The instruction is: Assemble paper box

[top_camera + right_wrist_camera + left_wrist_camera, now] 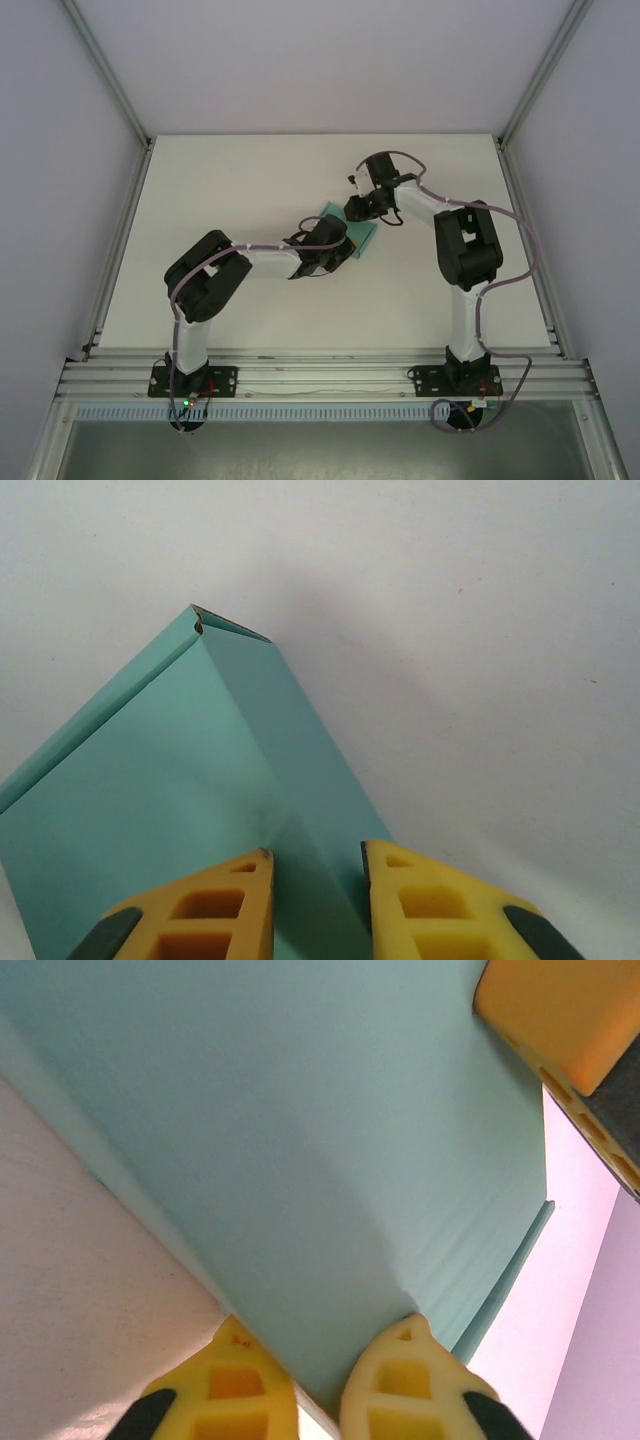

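Note:
The paper box (362, 236) is a flat teal-green card box lying mid-table between both grippers. In the left wrist view its broad teal panel (300, 1140) runs up from my left gripper (320, 1360), whose yellow fingertips press on either side of the card, shut on it. From the other side, my right gripper (315, 865) straddles the box's narrow side wall (300, 750), with one fingertip on the top face and one against the wall, gripping it. A folded corner (200, 620) of the box points away from the right gripper. From above, the left gripper (335, 245) and the right gripper (358, 212) hide much of the box.
The white table (250, 180) lies open around the box. Aluminium frame rails (120, 230) run along the table's left and right sides, with white walls behind. The right gripper's orange finger (560, 1020) shows at the top right of the left wrist view.

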Controlling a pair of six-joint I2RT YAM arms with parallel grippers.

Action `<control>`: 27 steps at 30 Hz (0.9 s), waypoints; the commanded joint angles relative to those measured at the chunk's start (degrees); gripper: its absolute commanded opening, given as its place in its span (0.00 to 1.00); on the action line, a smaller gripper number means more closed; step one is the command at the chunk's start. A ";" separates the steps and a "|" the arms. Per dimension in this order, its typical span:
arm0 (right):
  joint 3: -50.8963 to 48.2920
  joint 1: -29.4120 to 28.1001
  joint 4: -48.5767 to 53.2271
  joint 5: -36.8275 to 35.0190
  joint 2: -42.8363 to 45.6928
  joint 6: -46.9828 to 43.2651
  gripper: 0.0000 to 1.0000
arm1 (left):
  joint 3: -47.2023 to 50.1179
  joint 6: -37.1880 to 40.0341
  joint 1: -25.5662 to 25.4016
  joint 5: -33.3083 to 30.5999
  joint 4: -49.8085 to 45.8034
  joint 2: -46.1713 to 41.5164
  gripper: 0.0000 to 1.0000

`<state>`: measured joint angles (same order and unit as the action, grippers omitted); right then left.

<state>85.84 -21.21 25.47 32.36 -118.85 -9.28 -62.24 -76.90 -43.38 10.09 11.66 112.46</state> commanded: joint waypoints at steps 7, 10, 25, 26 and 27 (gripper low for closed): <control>-1.36 -3.79 12.08 -3.03 -4.99 5.79 0.22 | 0.36 11.95 -3.75 3.59 -5.72 -2.62 0.47; 1.37 -3.32 13.43 -5.25 -5.16 5.20 0.24 | 0.40 13.57 -3.81 2.95 -6.20 -5.24 0.55; 8.85 -1.22 15.15 -8.55 -0.82 3.79 0.65 | 4.82 15.40 -3.83 0.60 -7.39 -13.02 0.78; 8.72 -0.98 14.75 -8.56 -0.18 3.94 0.70 | 5.17 16.04 -3.86 0.20 -7.57 -13.88 0.81; 8.57 -0.73 14.47 -7.96 0.67 3.92 0.73 | 5.57 17.20 -3.83 -0.71 -8.30 -15.14 0.85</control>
<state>93.27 -22.59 37.80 26.26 -120.40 -5.08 -57.76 -62.30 -47.48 11.55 6.15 100.97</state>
